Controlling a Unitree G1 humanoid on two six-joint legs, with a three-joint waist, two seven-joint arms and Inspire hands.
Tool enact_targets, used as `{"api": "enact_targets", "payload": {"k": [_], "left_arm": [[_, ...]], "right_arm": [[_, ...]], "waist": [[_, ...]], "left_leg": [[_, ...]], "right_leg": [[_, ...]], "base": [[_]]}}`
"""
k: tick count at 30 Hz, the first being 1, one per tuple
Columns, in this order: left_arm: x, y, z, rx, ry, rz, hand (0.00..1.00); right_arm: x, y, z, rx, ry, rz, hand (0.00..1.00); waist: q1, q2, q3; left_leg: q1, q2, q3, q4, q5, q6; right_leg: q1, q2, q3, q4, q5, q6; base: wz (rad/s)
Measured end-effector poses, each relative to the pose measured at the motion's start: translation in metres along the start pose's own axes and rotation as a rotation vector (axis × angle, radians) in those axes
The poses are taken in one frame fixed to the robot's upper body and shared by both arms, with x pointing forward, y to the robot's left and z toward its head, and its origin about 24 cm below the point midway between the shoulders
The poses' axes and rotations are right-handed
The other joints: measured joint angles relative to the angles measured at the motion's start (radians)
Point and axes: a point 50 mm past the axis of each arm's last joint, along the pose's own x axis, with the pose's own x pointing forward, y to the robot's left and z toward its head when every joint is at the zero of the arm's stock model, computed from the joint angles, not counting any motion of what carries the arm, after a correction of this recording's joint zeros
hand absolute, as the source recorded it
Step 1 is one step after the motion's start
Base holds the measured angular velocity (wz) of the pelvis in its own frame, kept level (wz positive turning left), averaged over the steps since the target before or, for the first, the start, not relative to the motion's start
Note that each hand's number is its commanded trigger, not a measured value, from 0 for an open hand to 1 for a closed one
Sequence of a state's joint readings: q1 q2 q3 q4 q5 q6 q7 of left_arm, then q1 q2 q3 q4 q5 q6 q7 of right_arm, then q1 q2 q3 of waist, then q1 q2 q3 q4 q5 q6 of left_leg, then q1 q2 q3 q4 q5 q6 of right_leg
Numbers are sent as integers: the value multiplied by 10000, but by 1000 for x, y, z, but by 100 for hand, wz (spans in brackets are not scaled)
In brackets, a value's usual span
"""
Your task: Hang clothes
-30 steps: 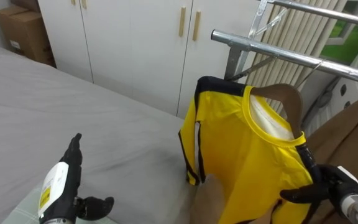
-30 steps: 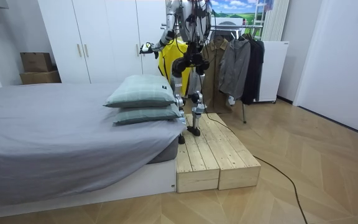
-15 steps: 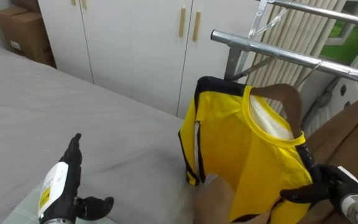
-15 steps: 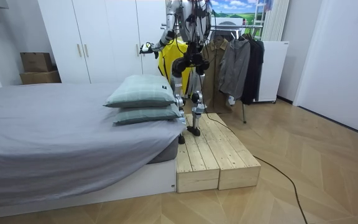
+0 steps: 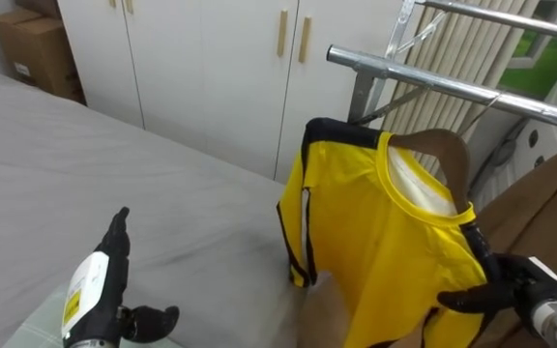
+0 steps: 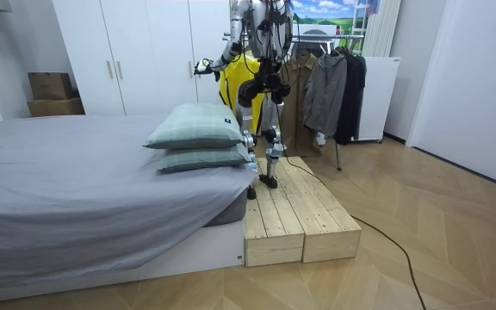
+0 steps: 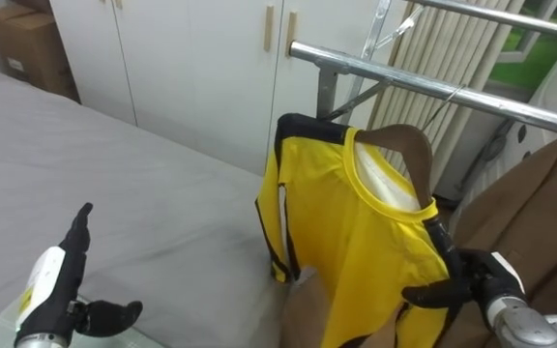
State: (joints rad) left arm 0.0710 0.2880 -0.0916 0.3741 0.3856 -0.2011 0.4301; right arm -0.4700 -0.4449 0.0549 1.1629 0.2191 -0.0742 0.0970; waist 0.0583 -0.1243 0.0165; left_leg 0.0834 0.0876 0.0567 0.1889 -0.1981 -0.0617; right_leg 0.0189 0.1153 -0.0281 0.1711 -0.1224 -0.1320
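A yellow shirt (image 5: 385, 251) with black trim hangs on a brown wooden hanger (image 5: 448, 150). The hanger's thin hook reaches up to the metal rail (image 5: 433, 82) of the clothes rack. My right hand (image 5: 520, 280) is at the shirt's right shoulder, low on the right. Its thumb lies across the front of the cloth, the fingers go behind it, and the hand is still open. My left hand (image 5: 100, 290) is at lower left over the bed, apart from the shirt, fingers straight and thumb spread. In the room view I stand on a wooden platform (image 6: 291, 215) with the shirt (image 6: 235, 86) before me.
A grey bed (image 5: 85, 184) spreads to the left, with two pillows (image 6: 196, 138) at its end. White wardrobe doors (image 5: 211, 68) stand behind, a cardboard box (image 5: 32, 48) beside them. A brown garment (image 5: 540, 213) hangs at the right, and dark clothes (image 6: 334, 90) fill the rack further along.
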Motion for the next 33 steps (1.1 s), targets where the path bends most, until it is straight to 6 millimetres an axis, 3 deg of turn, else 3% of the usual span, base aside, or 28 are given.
{"api": "enact_targets", "payload": {"k": [7,14,21,24,30,33], "left_arm": [[8,2,10,-128,-425,58,0],[11,4,14,-238,-727,238,0],[11,6,14,-210,-749,411,0],[13,9,14,3,-838,623,0],[16,11,20,434,-1274,839,0],[16,12,20,441,-1308,871,0]], "right_arm": [[0,-7,6,-358,-114,-70,0],[0,-13,23,-462,-932,-336,0],[-2,-24,33,-654,-1364,-575,0],[-4,-26,33,-542,-1483,-611,0],[-12,-24,13,-787,-1368,-475,0],[-16,-26,0,-864,-1097,-516,0]], "waist": [[-23,-101,26],[-358,-167,30],[-548,-154,23],[-607,-127,10],[-643,93,-98],[-683,171,-90]], "left_leg": [[11,1,-5,-5,2,-1],[5,-13,-4,-4,1,0],[-19,16,489,7,1,0],[-32,25,510,6,0,1],[32,46,853,-2,-4,1],[149,58,1065,-19,-4,1]], "right_leg": [[-19,2,14,25,-2,-3],[-17,-2,34,1,-6,4],[-48,13,286,15,-6,6],[-67,35,372,0,-3,4],[-31,40,492,1,-1,3],[32,47,574,11,-1,4]], "base": [[0],[0],[-10],[-9],[-5],[-7]]}}
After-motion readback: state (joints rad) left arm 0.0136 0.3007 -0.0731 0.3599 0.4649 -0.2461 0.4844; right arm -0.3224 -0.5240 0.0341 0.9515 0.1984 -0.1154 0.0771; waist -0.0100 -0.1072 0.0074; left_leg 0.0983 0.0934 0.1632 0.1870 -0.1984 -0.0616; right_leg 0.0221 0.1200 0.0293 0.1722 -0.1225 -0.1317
